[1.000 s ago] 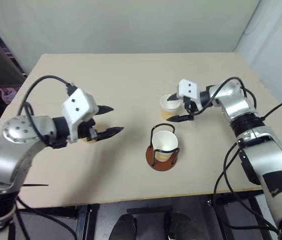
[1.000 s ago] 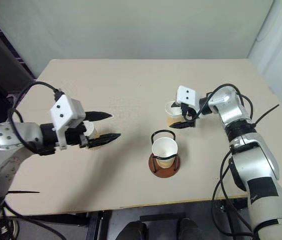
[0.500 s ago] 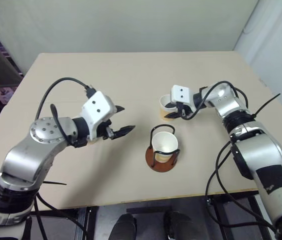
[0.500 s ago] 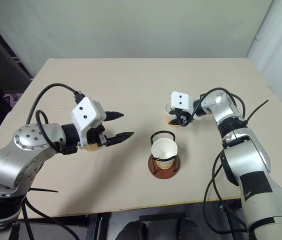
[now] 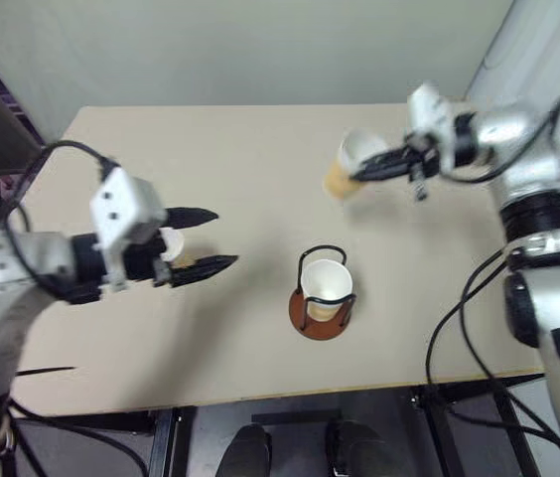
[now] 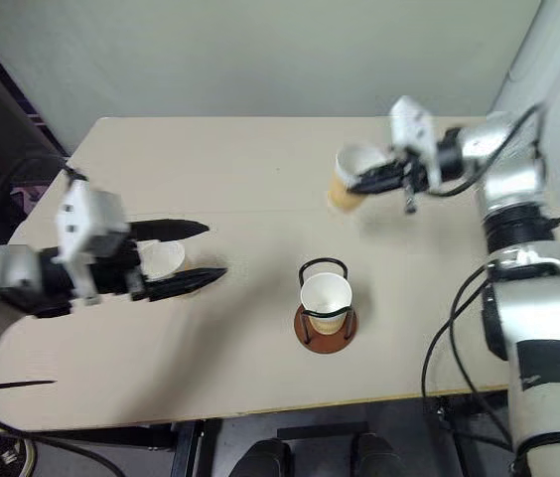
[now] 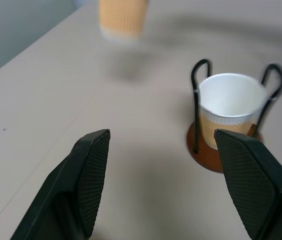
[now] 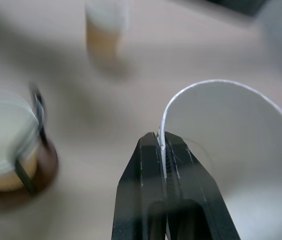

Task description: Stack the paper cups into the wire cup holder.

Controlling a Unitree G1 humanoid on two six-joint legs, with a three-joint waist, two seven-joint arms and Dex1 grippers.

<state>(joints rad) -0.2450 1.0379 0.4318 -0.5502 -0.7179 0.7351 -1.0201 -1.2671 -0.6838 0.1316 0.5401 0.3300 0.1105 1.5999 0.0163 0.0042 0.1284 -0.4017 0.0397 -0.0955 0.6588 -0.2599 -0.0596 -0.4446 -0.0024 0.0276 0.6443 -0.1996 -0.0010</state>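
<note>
One paper cup (image 5: 326,282) sits upright in the wire cup holder (image 5: 299,311) near the table's front middle. My right gripper (image 5: 359,176) is shut on the rim of a second paper cup (image 5: 351,162) and holds it tilted in the air, behind the holder and apart from it. In the right wrist view the fingers (image 8: 153,165) pinch that cup's white rim (image 8: 221,100). A third paper cup (image 5: 170,242) stands on the table at the left. My left gripper (image 5: 218,238) hovers over it, open and holding nothing. The left wrist view has the holder (image 7: 201,145) beyond the fingers.
The tan table (image 5: 260,149) has bare room around the holder and toward the back. Its front edge (image 5: 260,396) runs close below the holder. A pale wall stands behind the table.
My right gripper shut on the cup's rim and lifted the cup off the table, up and back. The left arm shifted only slightly to the left, still open.
</note>
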